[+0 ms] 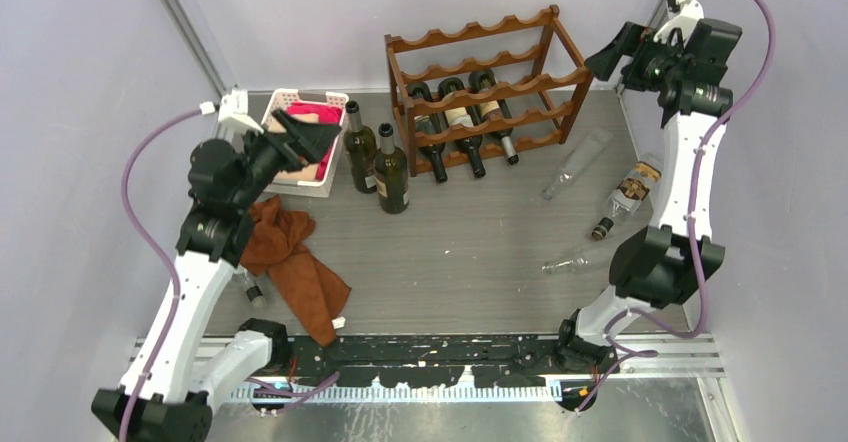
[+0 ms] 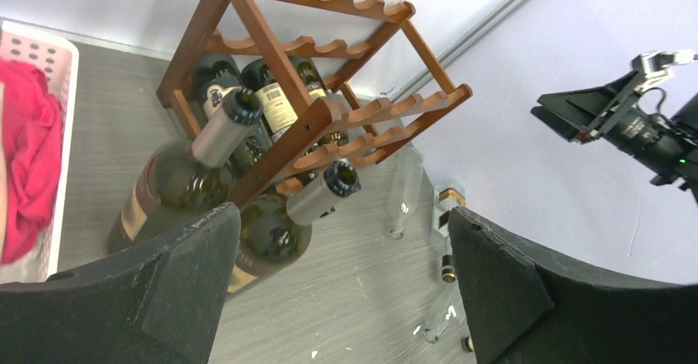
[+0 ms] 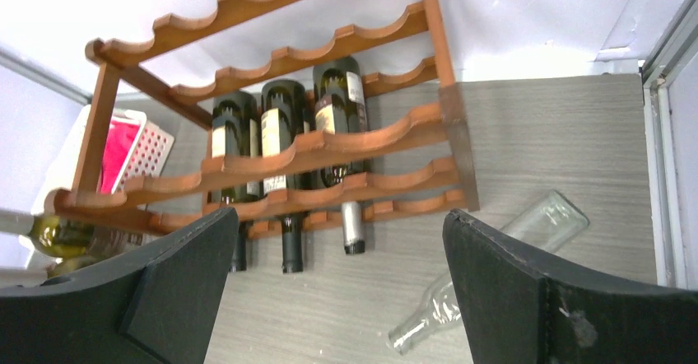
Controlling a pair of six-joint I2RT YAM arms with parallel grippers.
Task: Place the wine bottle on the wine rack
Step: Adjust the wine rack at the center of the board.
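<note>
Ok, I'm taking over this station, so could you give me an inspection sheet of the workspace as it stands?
Surface: grey wood-grain table.
Job's things: rack upright at the back, three bottles lying in it; two dark bottles standing left of it.
Clutter: clear bottles lying right of the rack; basket holding red cloth; brown cloth near the left arm.
Grippers: left gripper and right gripper open, empty.
Cables: purple cable loops off each arm.
Surroundings: pale walls, metal rail at near edge.

Top of wine rack (image 3: 329,146) cut off by edge
</note>
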